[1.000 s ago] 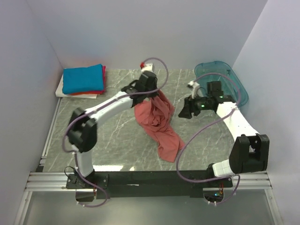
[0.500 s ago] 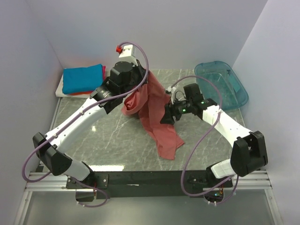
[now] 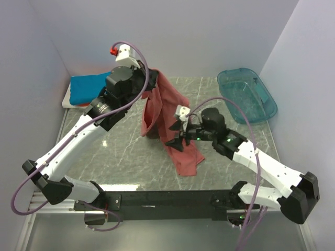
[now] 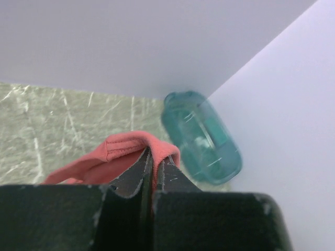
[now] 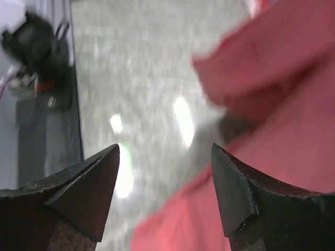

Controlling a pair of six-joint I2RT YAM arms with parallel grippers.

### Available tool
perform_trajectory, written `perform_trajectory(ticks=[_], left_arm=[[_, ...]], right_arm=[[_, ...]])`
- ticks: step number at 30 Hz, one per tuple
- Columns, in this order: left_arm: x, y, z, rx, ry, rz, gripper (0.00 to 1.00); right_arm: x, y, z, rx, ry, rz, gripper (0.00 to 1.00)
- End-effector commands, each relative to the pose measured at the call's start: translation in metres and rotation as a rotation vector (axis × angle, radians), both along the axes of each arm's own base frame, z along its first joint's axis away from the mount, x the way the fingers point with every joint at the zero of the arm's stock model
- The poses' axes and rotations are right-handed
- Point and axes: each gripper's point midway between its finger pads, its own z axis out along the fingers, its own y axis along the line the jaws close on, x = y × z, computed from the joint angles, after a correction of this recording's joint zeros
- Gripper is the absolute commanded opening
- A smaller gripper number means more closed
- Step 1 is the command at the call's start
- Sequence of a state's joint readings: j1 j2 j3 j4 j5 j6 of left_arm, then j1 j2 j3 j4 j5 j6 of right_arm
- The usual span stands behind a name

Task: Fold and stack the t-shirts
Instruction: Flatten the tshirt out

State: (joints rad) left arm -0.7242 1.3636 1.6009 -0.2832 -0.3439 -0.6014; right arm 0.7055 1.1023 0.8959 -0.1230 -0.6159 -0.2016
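Left jaws are holding the pink shirt (image 3: 168, 104) up while the right jaws are gaping at its lower part.

The left jaws are pinching shut on a hemmed edge of the pink shirt (image 4: 128, 151), high above the back of the counter (image 3: 120, 151). The cloth is hanging down from them, with its bottom end lying on the counter. The right jaws are standing wide apart, low at the draped part. Pink cloth (image 5: 293, 78) is filling the space ahead of and beside one finger, and nothing is being gripped; whether they are touching it cannot be told. A folded blue shirt (image 3: 86, 88) is lying in the far left corner, and a teal bin (image 3: 261, 94) is sitting far right.
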Motion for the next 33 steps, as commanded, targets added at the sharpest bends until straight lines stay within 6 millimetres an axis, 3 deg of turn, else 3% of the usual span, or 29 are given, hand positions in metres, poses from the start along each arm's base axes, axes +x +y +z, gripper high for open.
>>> perform_trajectory(ticks=[1,2,3,4,6,7,9,16,19,20,22,23,24,25,26,27,28,29,30,31,33], left_arm=[[-0.009,0.015,0.057,-0.172,-0.07,0.049,0.0],[-0.009,0.015,0.059,-0.19,-0.063,0.051,0.0],[-0.008,0.013,0.057,-0.193,-0.055,0.055,0.0],[-0.007,0.013,0.057,-0.199,-0.048,0.059,0.0],[-0.008,0.013,0.059,-0.218,-0.046,0.057,0.0],[-0.008,0.013,0.059,-0.223,-0.045,0.059,0.0],[-0.008,0.014,0.06,-0.234,-0.046,0.061,0.0],[-0.011,0.01,0.058,-0.241,-0.032,0.045,0.0],[-0.013,0.015,0.056,-0.237,-0.03,0.061,0.0],[-0.014,0.017,0.056,-0.234,-0.034,0.064,0.0],[-0.015,0.021,0.054,-0.231,-0.036,0.076,0.0],[-0.016,0.023,0.054,-0.227,-0.038,0.081,0.0],[-0.018,0.027,0.054,-0.224,-0.044,0.088,0.0],[-0.018,0.033,0.054,-0.218,-0.048,0.116,0.0],[-0.018,0.039,0.055,-0.196,-0.059,0.134,0.0],[-0.021,0.046,0.059,-0.188,-0.075,0.156,0.0],[-0.02,0.059,0.06,-0.174,-0.085,0.214,0.0],[-0.02,0.067,0.063,-0.138,-0.104,0.246,0.0],[-0.024,0.079,0.072,-0.136,-0.127,0.28,0.0],[-0.024,0.094,0.076,-0.106,-0.148,0.342,0.0],[-0.035,0.117,0.094,-0.126,-0.185,0.406,0.0]], right_arm=[[0.039,0.027,0.02,0.074,-0.099,-0.238,0.77],[0.026,0.041,0.017,0.07,-0.116,-0.209,0.77],[0.026,0.048,0.023,0.095,-0.152,-0.225,0.77],[0.043,0.045,0.017,0.068,-0.179,-0.349,0.77],[0.045,0.057,0.021,0.07,-0.228,-0.456,0.77],[0.061,0.054,0.016,0.042,-0.243,-0.587,0.78],[0.07,0.058,0.02,0.06,-0.252,-0.671,0.78],[0.076,0.087,0.041,0.216,-0.226,-0.723,0.74],[0.081,0.091,0.047,0.242,-0.21,-0.758,0.62],[0.08,0.093,0.048,0.245,-0.208,-0.743,0.44],[0.072,0.095,0.052,0.242,-0.198,-0.69,0.22],[0.068,0.096,0.054,0.241,-0.188,-0.657,0.0],[0.055,0.102,0.046,0.194,-0.17,-0.566,0.0],[0.045,0.097,0.061,0.205,-0.176,-0.519,0.0],[0.035,0.097,0.065,0.18,-0.184,-0.454,0.0],[0.019,0.09,0.042,0.033,-0.178,-0.347,0.0],[-0.016,0.093,0.065,0.033,-0.198,-0.121,0.0],[-0.038,0.086,0.064,-0.053,-0.314,0.086,0.0],[-0.056,0.056,0.038,-0.192,-0.279,0.228,0.0],[-0.08,0.041,0.066,-0.143,-0.392,0.393,0.0],[-0.076,0.015,0.093,-0.142,-0.417,0.351,0.0]])
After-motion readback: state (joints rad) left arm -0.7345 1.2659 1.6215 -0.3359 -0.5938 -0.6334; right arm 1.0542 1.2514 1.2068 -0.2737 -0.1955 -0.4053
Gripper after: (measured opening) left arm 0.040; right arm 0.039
